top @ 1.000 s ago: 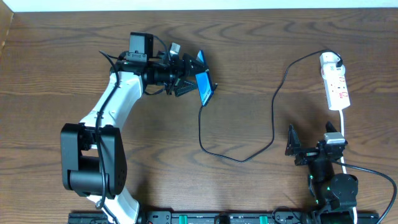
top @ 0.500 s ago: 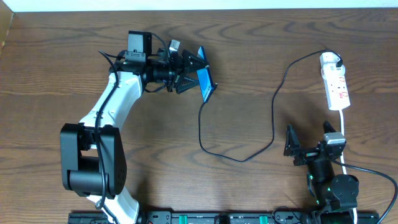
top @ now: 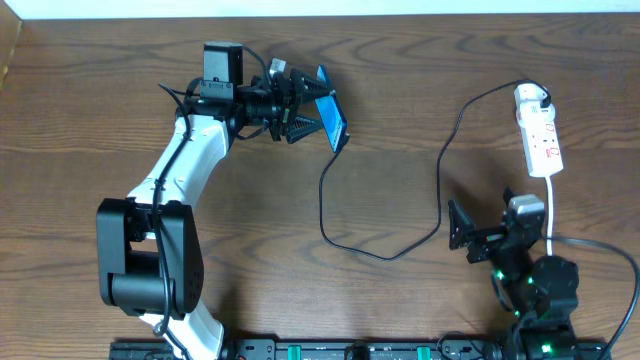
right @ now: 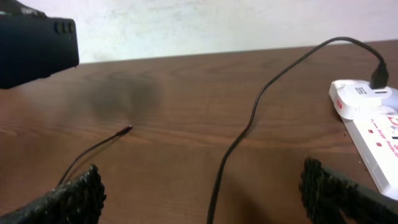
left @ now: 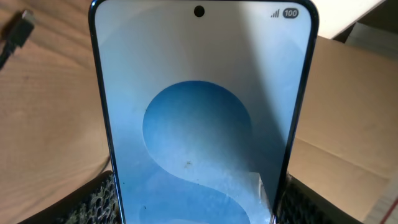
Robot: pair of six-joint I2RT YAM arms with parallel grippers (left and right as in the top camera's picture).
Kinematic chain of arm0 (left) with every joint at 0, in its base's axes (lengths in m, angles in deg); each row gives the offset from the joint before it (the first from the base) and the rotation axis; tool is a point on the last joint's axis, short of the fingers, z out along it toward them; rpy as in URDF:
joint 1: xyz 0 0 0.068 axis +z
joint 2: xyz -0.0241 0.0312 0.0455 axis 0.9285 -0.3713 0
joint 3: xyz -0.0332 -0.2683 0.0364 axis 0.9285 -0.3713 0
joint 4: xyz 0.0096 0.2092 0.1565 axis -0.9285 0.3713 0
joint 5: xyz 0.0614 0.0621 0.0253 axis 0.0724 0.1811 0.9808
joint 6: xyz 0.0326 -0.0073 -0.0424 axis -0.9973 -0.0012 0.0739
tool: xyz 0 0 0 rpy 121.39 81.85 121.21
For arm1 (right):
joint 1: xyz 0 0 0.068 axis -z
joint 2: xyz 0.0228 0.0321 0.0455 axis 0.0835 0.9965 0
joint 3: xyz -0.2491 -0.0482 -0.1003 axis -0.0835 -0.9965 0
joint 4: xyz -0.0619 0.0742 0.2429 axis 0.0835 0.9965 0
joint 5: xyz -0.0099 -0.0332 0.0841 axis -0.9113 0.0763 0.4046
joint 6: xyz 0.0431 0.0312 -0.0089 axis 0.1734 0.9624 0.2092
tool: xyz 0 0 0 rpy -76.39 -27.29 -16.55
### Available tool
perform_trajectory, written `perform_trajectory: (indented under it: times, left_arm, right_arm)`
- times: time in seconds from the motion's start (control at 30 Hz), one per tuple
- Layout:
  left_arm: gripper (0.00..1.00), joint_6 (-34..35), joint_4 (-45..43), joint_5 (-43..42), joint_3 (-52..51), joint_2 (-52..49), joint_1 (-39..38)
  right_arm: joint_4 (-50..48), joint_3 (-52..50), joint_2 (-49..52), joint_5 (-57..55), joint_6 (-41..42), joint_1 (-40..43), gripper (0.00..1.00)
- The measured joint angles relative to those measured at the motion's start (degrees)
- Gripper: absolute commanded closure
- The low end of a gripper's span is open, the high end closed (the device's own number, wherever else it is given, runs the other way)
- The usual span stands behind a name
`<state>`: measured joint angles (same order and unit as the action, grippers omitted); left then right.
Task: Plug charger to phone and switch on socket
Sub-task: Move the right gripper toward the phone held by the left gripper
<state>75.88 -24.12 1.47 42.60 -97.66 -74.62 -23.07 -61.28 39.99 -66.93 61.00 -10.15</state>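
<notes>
The left pincer (top: 312,108) gripped the phone (top: 333,120) by its sides and held it tilted off the desk (top: 90,120), at about eleven o'clock from the desk's middle. The phone was slim and dark-rimmed, and its lit screen showed a blue disc on a paler ground, with a camera dot and a "100" mark along the top edge.

The charger (top: 385,257) was not yet joined to it. Its small tip (right: 126,130) lay loose on the wood at roughly six o'clock from the phone, while its plug (top: 541,97) sat in the power strip (top: 545,140) at two o'clock.

The right pincer (right: 202,186) hung wide open and empty at five o'clock, with the cable running between its fingers.

The likeliest trouble seemed to be the thin tip skidding away under a clumsy pinch. The smooth, slanted phone might also slip in its hold when the tip was pushed in, and a tug on the cable could drag the strip. The switch's position could not be made out.
</notes>
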Motion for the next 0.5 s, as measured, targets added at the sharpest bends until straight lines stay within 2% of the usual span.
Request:
perform_trajectory:
  times: [0.23, 0.5]
  left_arm:
    - [0.3, 8.83, 0.0, -2.99, 0.0, 0.0, 0.0]
    - [0.3, 18.4, 0.02, -6.75, 0.0, 0.0, 0.0]
  right_arm:
    - [-0.22, 8.24, 15.3, 1.03, 0.13, 0.0, 0.01]
    - [-0.2, 11.58, 25.59, 3.67, 0.15, 0.0, 0.01]
